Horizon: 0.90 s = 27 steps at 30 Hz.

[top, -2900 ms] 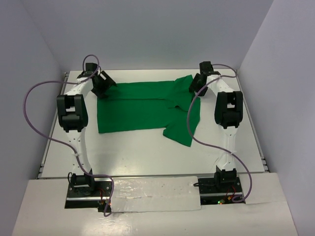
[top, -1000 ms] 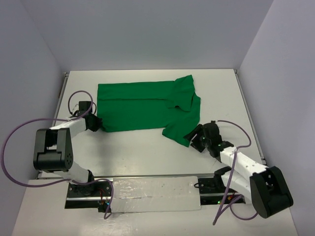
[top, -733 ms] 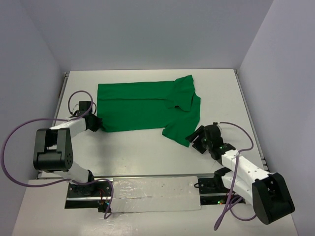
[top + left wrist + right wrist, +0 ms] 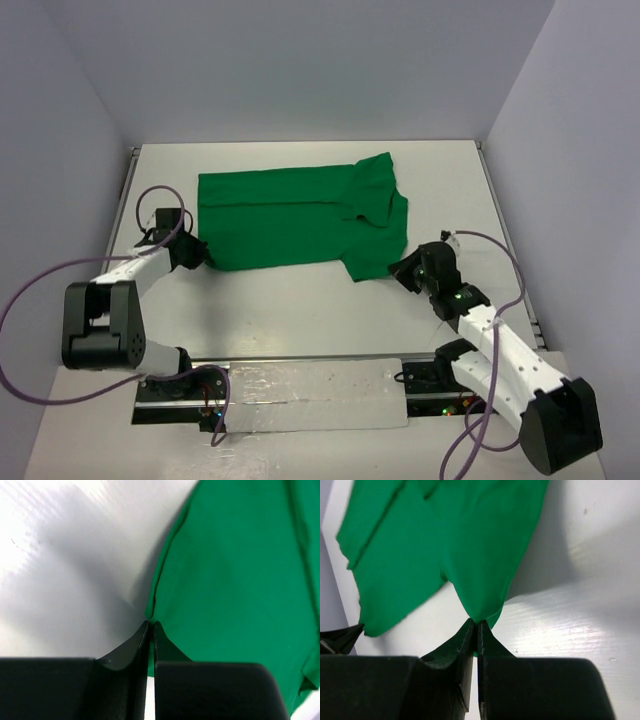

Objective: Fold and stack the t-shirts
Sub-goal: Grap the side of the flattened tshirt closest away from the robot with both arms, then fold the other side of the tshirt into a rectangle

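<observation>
A bright green t-shirt [image 4: 290, 215] lies spread across the far half of the white table [image 4: 300, 310], partly folded, with a sleeve doubled over at its right end. My left gripper [image 4: 203, 254] is shut on the t-shirt's near left corner [image 4: 151, 615]. My right gripper [image 4: 396, 268] is shut on the t-shirt's near right corner [image 4: 479, 611], and the cloth there is drawn up into a point. In both wrist views the black fingers [image 4: 125, 655] [image 4: 450, 650] meet on green cloth.
Purple cables [image 4: 40, 290] loop beside both arms. Grey walls close in the table on the left, back and right. The arm bases [image 4: 180, 365] stand on a taped strip at the near edge.
My right gripper has moved up to the near right corner and shut on it, pulling that flap in toward the body. The left gripper keeps its hold on the near left corner.
</observation>
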Available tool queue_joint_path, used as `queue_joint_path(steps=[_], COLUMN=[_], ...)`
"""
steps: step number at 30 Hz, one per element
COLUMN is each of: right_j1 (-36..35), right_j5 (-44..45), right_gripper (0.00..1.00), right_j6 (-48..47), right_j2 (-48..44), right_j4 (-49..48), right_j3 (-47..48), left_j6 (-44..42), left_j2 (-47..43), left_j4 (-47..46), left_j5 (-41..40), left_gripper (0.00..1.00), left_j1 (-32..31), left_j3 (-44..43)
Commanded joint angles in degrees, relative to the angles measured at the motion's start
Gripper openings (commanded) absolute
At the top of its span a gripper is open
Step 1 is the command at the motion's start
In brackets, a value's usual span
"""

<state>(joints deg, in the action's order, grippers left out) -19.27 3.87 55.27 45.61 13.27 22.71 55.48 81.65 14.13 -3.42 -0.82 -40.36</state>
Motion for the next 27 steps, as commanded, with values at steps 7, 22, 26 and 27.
queue_joint_path(steps=[7,22,26,27], right_j1=[-0.2,-0.1,0.8,1.0], right_j5=[6.1,9.7,9.4,9.5], right_gripper=[0.09,0.09,0.09,0.09], right_j6=[-6.1,-12.3,-14.8,-15.1], right_j2=[-9.1,2.5,12.2,14.7], right_j4=[13.4,11.0,5.8,5.0], right_j3=[3.6,14.6,21.0,22.6], left_j6=[1.3,0.4,-0.1,-0.2], left_j2=[-10.0,-10.0,-2.5,-0.7], left_j4=[2.4,11.0,10.1,9.8], left_j5=[2.6,-1.8,-2.2,-2.0], left_gripper=[0.1,0.1,0.1,0.1], left_j1=[-0.4,-0.4,-0.4,-0.4], left_j3=[7.1,-4.4,-11.3,-13.0])
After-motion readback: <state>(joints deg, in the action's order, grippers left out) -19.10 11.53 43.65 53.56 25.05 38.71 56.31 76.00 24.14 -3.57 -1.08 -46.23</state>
